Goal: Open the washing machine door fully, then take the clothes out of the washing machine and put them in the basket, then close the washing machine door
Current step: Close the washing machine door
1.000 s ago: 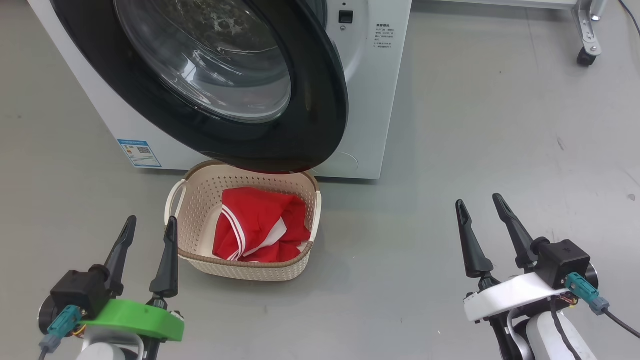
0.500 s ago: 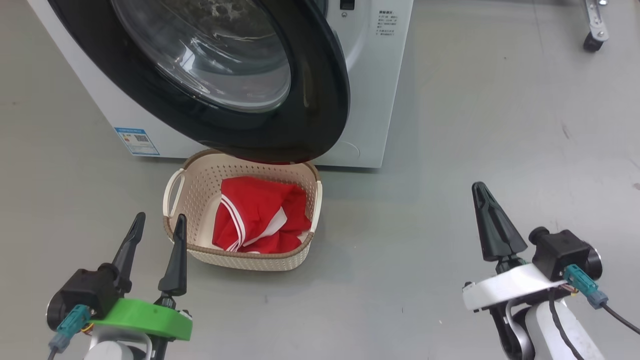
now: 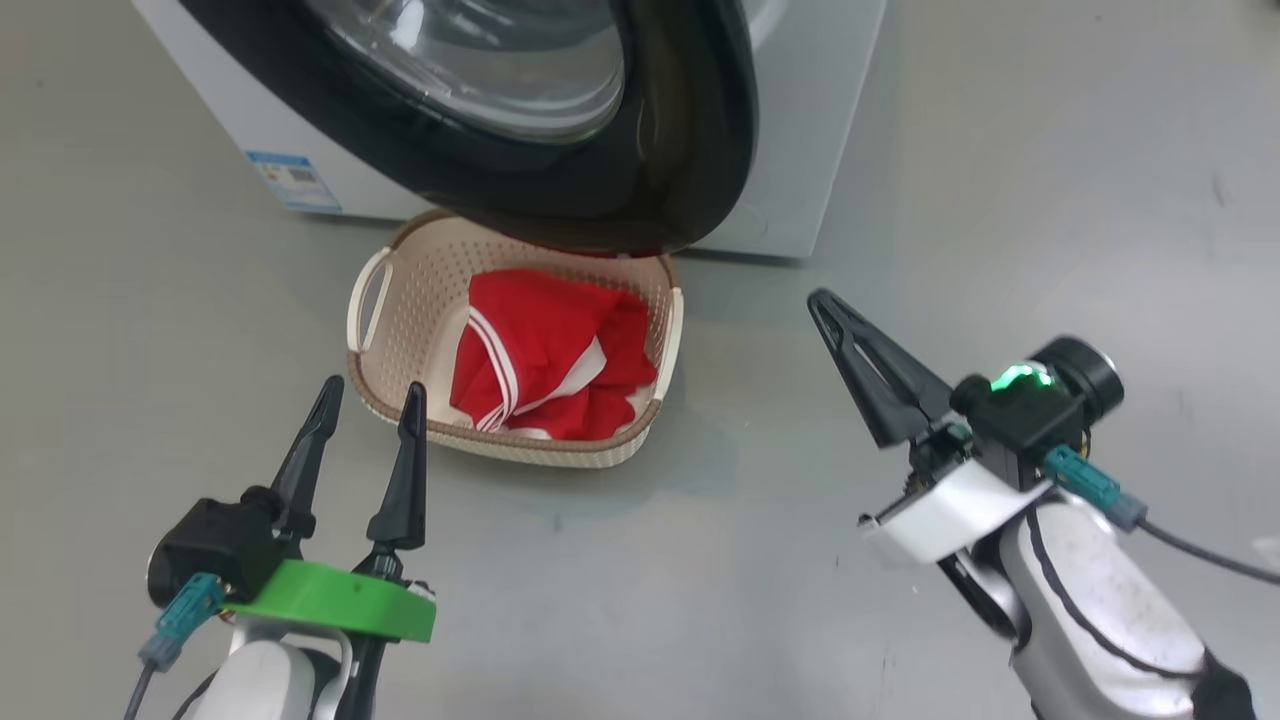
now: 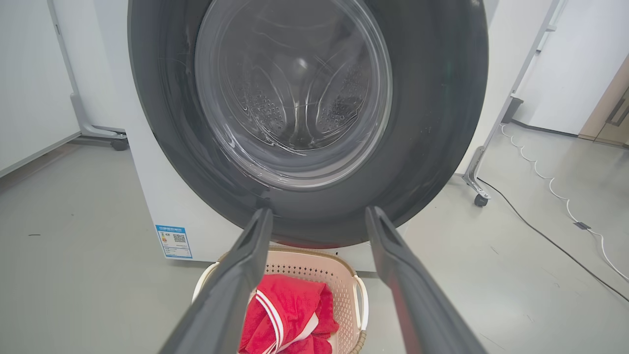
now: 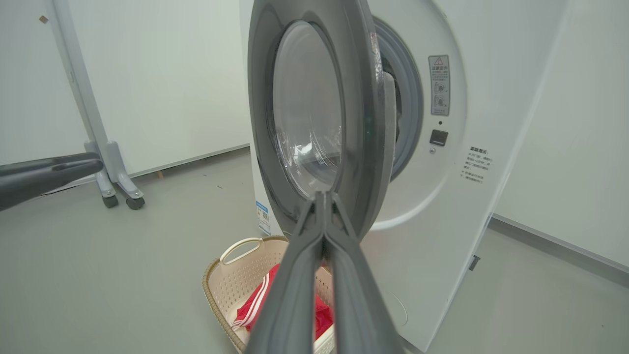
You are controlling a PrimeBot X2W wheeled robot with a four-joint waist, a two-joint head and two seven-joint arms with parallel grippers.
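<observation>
**Lower left of the head view:** left gripper (image 3: 372, 390), two long, tapering black fingers set on a bright green crescent plate (image 3: 330, 605). Beside it sits a black left camera block (image 3: 210, 545) with a teal left plug (image 3: 185, 612) and a grey lead (image 3: 140, 690). The pale left forearm (image 3: 265, 680) lies below.

**Lower right of the head view:** right gripper (image 3: 818, 300), with matching black fingers on a white plate (image 3: 940, 505). Its black right camera block (image 3: 1020, 420) carries a green light (image 3: 1015, 378) and a round lens barrel (image 3: 1085, 365). A teal right plug (image 3: 1075, 470) leads into a dark cable (image 3: 1200, 560). The white right forearm (image 3: 1100, 610) is scuffed and traced by a thin black line.

**Left wrist view:** fingers (image 4: 236, 285) appear matte dark grey.
</observation>
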